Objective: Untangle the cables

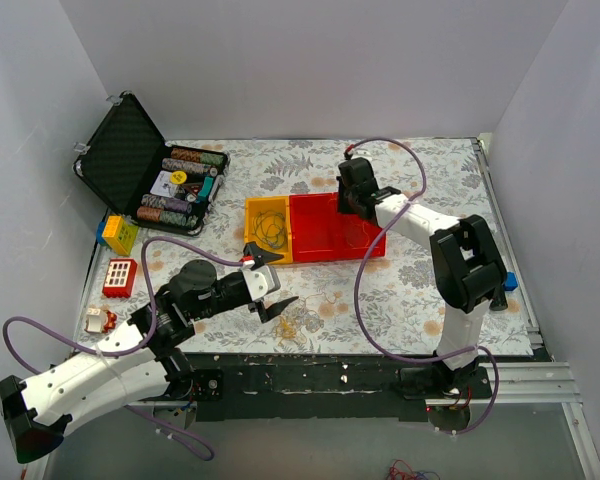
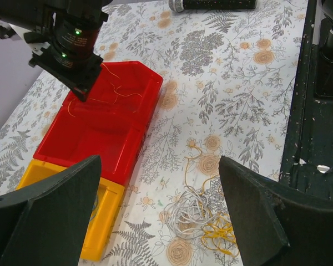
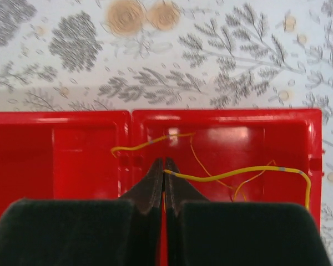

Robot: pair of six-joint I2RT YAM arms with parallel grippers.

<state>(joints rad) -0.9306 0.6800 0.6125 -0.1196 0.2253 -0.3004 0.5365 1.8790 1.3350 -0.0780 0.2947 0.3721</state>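
Observation:
A tangle of white and tan-yellow cables (image 2: pixel 202 213) lies on the flowered tablecloth, in front of the bins (image 1: pixel 290 322). My left gripper (image 1: pixel 270 285) is open and empty, and its two fingers (image 2: pixel 44 213) stand on either side of the tangle and above it (image 2: pixel 161 210). My right gripper (image 1: pixel 345 200) is over the red bin (image 1: pixel 365 245). In the right wrist view it is shut (image 3: pixel 165 166) on the end of a yellow cable (image 3: pixel 238 172). A second thin yellow cable (image 3: pixel 150 143) lies in the red bin (image 3: pixel 72 155). Dark cables lie in the yellow bin (image 1: pixel 252 215).
An open black case of poker chips (image 1: pixel 155 175) stands at the back left. Toy blocks (image 1: pixel 120 235) and a red block (image 1: pixel 120 278) lie along the left edge. A metal rail (image 1: pixel 510 250) runs along the right edge. The bins also show in the left wrist view (image 2: pixel 100 133).

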